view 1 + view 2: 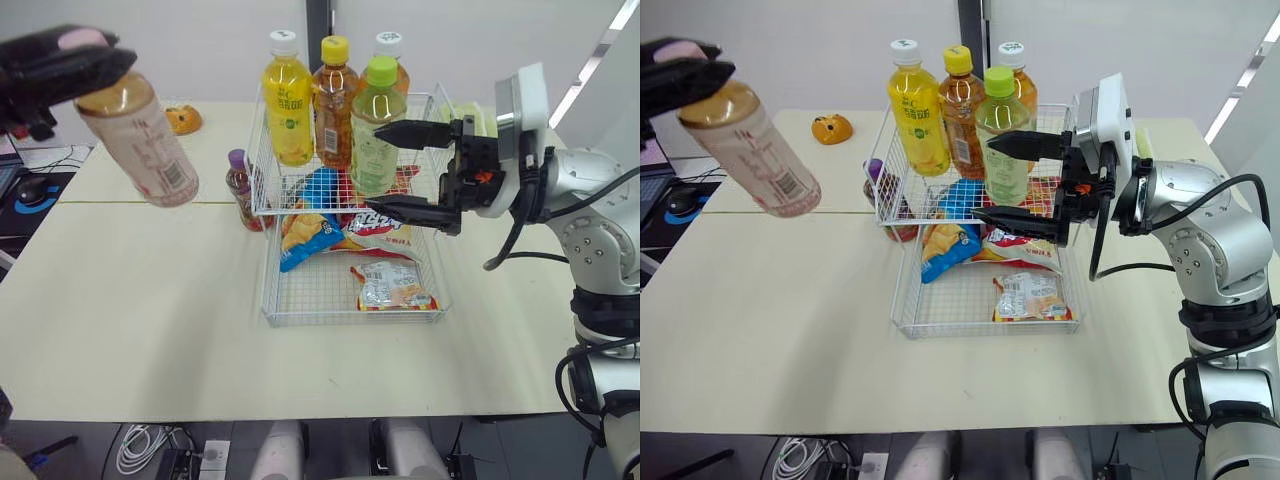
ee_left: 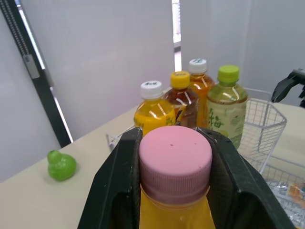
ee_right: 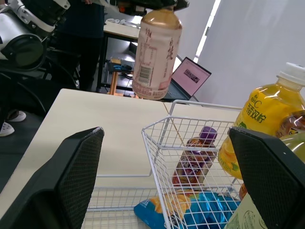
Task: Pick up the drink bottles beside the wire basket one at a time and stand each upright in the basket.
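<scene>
The left gripper [image 1: 80, 58] is clamping the pink-capped bottle [image 1: 140, 140] by its neck, high above the tabletop [image 1: 150, 320] — tilted, base pointing toward 5 o'clock. The wire basket [image 1: 262, 190] is sitting at its 3 o'clock — the right gripper [image 1: 373, 166] is hanging open beside it.

the left gripper [image 1: 90, 48] runs off the head view's left edge and covers most of the held bottle's [image 1: 140, 140] cap. the back bottle [image 1: 389, 44] is mostly hidden behind the green-capped bottle [image 1: 373, 130]. basket [image 3: 157, 143] wires cross the purple bottle [image 3: 190, 162]; its label is too small to read.
</scene>
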You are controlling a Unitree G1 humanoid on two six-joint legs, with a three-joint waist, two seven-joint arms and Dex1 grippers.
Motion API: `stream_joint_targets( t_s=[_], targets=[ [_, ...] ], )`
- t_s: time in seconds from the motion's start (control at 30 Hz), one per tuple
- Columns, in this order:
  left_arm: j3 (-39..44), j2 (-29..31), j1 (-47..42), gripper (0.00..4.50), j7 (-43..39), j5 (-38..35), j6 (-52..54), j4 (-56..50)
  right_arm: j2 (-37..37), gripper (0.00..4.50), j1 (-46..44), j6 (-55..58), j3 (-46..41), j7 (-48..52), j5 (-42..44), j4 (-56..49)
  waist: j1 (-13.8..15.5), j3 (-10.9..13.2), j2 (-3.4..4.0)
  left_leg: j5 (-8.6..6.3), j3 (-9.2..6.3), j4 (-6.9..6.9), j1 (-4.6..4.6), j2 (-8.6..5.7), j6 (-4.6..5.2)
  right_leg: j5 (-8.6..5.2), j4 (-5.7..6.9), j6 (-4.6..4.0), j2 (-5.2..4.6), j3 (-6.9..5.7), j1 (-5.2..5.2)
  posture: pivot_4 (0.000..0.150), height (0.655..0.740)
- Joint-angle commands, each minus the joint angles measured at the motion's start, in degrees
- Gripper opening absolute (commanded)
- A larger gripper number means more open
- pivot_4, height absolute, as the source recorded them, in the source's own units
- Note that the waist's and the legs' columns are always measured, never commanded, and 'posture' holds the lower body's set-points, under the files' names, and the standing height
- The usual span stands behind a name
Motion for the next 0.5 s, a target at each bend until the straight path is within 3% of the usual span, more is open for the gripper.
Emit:
stream_joint_targets(
  t_s=[0.03, 0.23, 0.5],
  targets=[
    [-1.5, -1.6, -8.6, 1.35, -0.2, -1.2, 0.6, 1.8, -0.3, 4.5, -1.4, -1.3, -1.0, 0.0, -0.6, -0.8, 0.0, 0.0, 0.0, 0.0, 0.0, 0.0, 0.0, 0.0, 0.0, -0.01, 0.01, 0.01, 0.0, 0.0, 0.0, 0.15, 0.74],
    [-7.8, -7.5, -18.8, 1.35, -3.4, 1.4, 0.4, 5.2, -0.3, 4.5, -1.3, -1.1, -1.8, -1.4, -1.4, -1.2, -0.1, 0.0, 0.0, 0.0, 0.01, 0.01, 0.0, -0.02, 0.0, 0.01, 0.05, -0.01, 0.0, 0.02, 0.0, 0.15, 0.74],
    [-11.0, -15.0, -23.7, 1.35, -5.9, 4.7, -2.0, 9.3, -1.5, 4.5, -0.3, -0.4, -2.9, -3.1, -1.4, -2.5, -0.2, 0.0, 0.01, 0.0, 0.13, -0.01, -0.02, -0.02, 0.0, 0.06, 0.2, -0.13, 0.09, 0.16, -0.19, 0.15, 0.74]
  ],
)
